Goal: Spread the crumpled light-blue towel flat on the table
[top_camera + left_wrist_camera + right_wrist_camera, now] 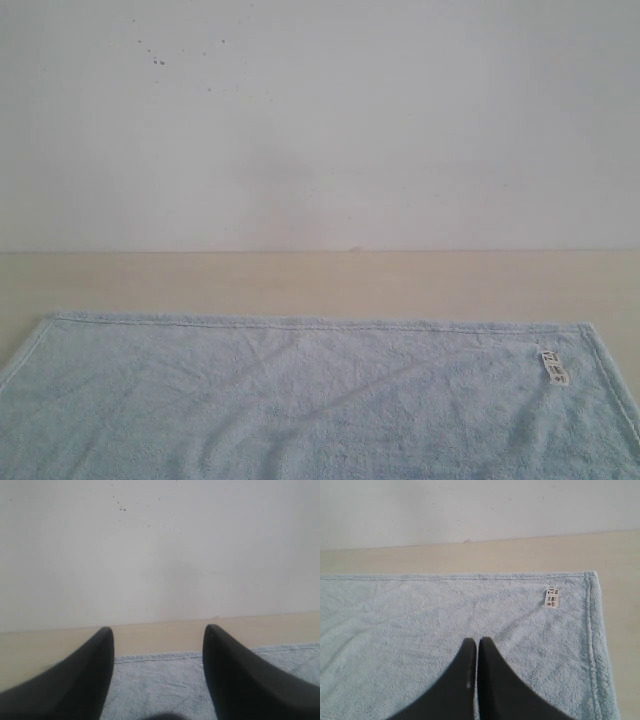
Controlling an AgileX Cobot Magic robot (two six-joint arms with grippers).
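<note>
Apparently we finish: towel (pixel 300 400) flat on table (pixel 300 280), far hem straight. Left gripper (pixel 160 629) jaws half open, empty; right gripper (pixel 478 641) jaws pressed together. Next we check unseen near edge.

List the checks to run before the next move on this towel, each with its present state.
1. Towel flat, far hem straight: ok.
2. Both far corners unfolded, label showing: ok.
3. Near edge flat: cannot tell, out of view.
4. Left gripper open and empty: ok.
5. Right gripper shut, no cloth pinched: ok.
6. Towel wholly on the table: cannot tell.
</note>
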